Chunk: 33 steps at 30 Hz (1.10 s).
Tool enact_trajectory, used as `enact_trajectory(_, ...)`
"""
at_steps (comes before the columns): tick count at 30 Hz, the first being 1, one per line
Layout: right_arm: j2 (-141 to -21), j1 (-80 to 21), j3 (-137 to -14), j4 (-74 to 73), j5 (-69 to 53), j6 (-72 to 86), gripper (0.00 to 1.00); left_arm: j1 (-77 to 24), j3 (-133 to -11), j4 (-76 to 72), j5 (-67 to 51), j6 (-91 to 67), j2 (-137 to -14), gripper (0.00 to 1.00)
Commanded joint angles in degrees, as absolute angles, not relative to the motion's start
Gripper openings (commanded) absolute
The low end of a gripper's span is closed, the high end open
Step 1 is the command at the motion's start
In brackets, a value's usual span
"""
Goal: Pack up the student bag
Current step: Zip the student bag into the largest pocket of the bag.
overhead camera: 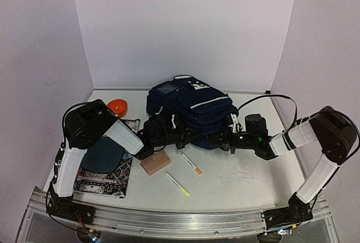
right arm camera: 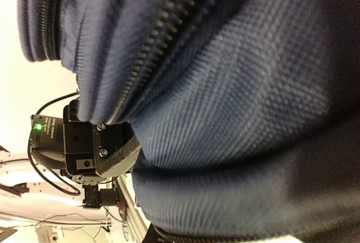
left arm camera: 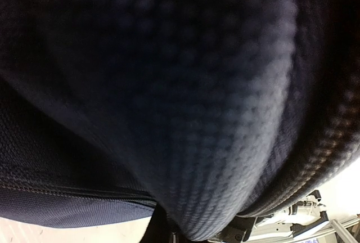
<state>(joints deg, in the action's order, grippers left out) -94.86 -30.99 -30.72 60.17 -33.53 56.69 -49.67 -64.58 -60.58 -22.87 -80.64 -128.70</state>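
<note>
Left gripper is closed and pressed against the near-left edge of the bag. Your left wrist view is mostly blurry navy weave with the fingers hidden, so you can't tell if fabric is pinched between them. Right gripper is closed too, at the bag's near-right edge, facing the left one with a short stretch of the bag's lower edge between them. In the right wrist view navy fabric fills most of the frame and a zipper runs diagonally from top centre down to the left. The fingers are not visible there, so a grip on fabric can't be confirmed either. A black module with a green light shows at lower left of that view, under the fabric. Bag lies on the table at centre back, near the rear wall, with its grey label at the far-left corner and light stripes across the top. Orange bowl sits left of the bag, near it. Patterned mat is at the table's near-left with a dark teal pad on it, partly under your left arm. Tan block is just in front of the left gripper, beside the mat. Two pens lie apart in front of the bag: orange-tipped pen and, nearer the arm bases, yellow-tipped pen.
</note>
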Motion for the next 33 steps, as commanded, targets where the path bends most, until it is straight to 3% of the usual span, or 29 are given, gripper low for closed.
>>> enact_trajectory(1,-88.26,-31.40,-31.80,54.94,-30.90,53.21,0.00,-48.06,-63.87,-56.78,-20.89,-79.61,-129.11,0.00)
enact_trajectory(12,-76.34,-26.15,-30.48,38.24,-26.87,48.41,0.00,-43.68,-55.34,-52.14,-17.65,-75.30,-124.10,0.00)
enact_trajectory(23,-75.30,-29.63,-35.05,24.08,-26.89,35.84,0.00,-43.36,-59.46,-46.87,-19.48,-72.71,-123.02,0.00)
enact_trajectory(33,-76.02,-42.37,-35.63,25.95,0.43,38.76,0.31,-47.60,-63.08,-45.35,-19.49,-73.56,-120.16,0.00)
